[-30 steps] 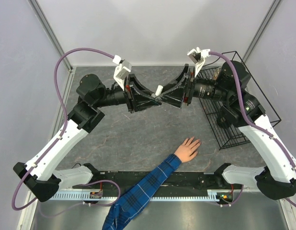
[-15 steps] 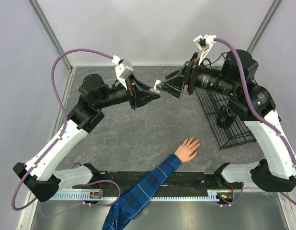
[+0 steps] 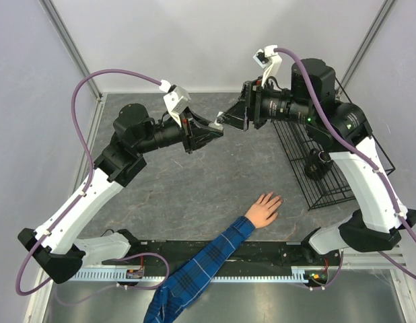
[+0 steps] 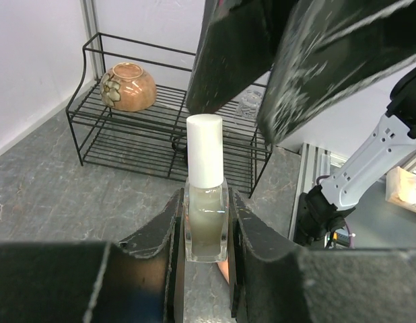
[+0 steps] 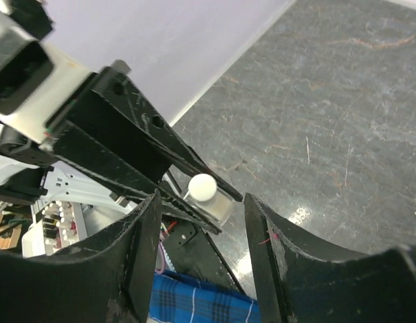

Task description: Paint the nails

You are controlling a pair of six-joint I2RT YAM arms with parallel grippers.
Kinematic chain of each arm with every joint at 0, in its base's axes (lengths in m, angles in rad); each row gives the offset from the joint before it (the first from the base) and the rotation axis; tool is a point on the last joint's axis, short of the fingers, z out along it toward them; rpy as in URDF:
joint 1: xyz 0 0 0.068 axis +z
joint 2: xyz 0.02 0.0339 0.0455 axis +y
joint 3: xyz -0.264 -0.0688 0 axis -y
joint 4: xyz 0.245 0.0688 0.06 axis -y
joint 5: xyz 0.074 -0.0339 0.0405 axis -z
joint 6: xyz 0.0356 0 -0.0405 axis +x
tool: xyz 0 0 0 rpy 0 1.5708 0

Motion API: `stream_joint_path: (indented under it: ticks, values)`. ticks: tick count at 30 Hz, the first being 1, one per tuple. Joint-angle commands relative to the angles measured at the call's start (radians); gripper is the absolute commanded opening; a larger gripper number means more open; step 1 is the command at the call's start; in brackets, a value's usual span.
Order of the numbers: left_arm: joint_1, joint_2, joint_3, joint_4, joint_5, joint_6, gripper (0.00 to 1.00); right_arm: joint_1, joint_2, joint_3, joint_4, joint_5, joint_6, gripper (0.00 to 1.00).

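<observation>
My left gripper (image 4: 206,202) is shut on a small clear nail-polish bottle (image 4: 206,225) and holds it upright, its white cap (image 4: 204,149) on. In the top view it (image 3: 213,129) is above the table's back middle. My right gripper (image 5: 201,198) stands open just beyond the cap (image 5: 202,187), with gaps on both sides; its dark fingers (image 4: 316,67) loom over the bottle. A light-skinned hand (image 3: 264,208) with a blue plaid sleeve (image 3: 194,269) lies flat near the front. The nails are too small to make out.
A black wire rack (image 3: 322,175) stands at the right side of the table. In the left wrist view it (image 4: 127,134) holds a brown flowered bowl (image 4: 127,86) and a small glass item (image 4: 250,104). Grey walls close in the back and sides.
The left gripper lowered the bottle slightly. The right arm drew back and up, then swung left, bringing its fingers back to the cap; its jaws widened, then narrowed. The hand stayed still.
</observation>
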Motion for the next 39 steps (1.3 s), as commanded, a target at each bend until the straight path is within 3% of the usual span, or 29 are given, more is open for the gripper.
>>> stream_joint_path:
  ticks: [1,5,7,9,10,13,14,15,17,18,19,20,23,25,26,31,36,39]
  values:
    - [-0.011,0.000,0.055,0.013,-0.024,0.048,0.02,0.029,0.007,0.037,-0.014,0.027,-0.022,0.58]
    - [-0.014,0.007,0.064,0.013,-0.007,0.036,0.02,0.037,0.022,0.035,-0.005,0.027,-0.023,0.52]
    - [-0.015,0.011,0.067,0.014,0.026,0.019,0.02,0.039,0.019,0.022,0.007,0.021,-0.026,0.38]
    - [-0.014,0.010,0.067,0.027,0.087,-0.013,0.02,0.039,0.006,-0.007,0.036,0.008,-0.042,0.07]
    - [-0.014,0.008,0.066,0.031,0.118,-0.027,0.02,0.039,0.001,-0.020,0.044,-0.040,-0.057,0.00]
    - [-0.002,0.019,0.072,0.091,0.325,-0.146,0.02,0.037,-0.033,-0.092,0.096,-0.254,-0.196,0.00]
    - [0.007,0.025,0.067,0.129,0.400,-0.207,0.02,0.036,-0.083,-0.134,0.156,-0.405,-0.229,0.00]
    - [0.021,0.031,0.058,0.284,0.551,-0.373,0.02,0.023,-0.114,-0.252,0.205,-0.478,-0.249,0.00]
    - [0.025,0.060,0.011,0.507,0.702,-0.578,0.02,-0.006,-0.171,-0.349,0.373,-0.637,-0.191,0.00]
    - [0.025,0.071,-0.006,0.618,0.730,-0.776,0.02,-0.036,-0.177,-0.421,0.444,-0.690,-0.140,0.00]
    - [0.025,0.089,-0.017,0.786,0.750,-0.844,0.02,-0.044,-0.179,-0.444,0.508,-0.721,-0.046,0.00]
    - [0.027,0.094,-0.020,0.804,0.766,-0.879,0.02,-0.047,-0.182,-0.454,0.553,-0.727,-0.039,0.00]
    - [0.028,0.077,0.009,0.575,0.732,-0.735,0.02,-0.047,-0.205,-0.455,0.558,-0.666,-0.039,0.00]
    - [0.032,0.060,0.044,0.350,0.673,-0.521,0.02,-0.047,-0.214,-0.455,0.557,-0.628,-0.033,0.00]
    - [0.033,0.044,0.050,0.314,0.613,-0.428,0.02,-0.046,-0.223,-0.462,0.557,-0.618,-0.022,0.00]
    - [0.036,0.014,0.056,0.203,0.397,-0.298,0.02,-0.046,-0.244,-0.466,0.504,-0.510,-0.025,0.01]
    - [0.036,-0.024,0.041,0.194,0.226,-0.199,0.02,-0.044,-0.232,-0.411,0.451,-0.422,-0.031,0.18]
    - [0.036,-0.013,0.056,0.194,0.186,-0.173,0.02,-0.037,-0.222,-0.376,0.382,-0.364,-0.066,0.39]
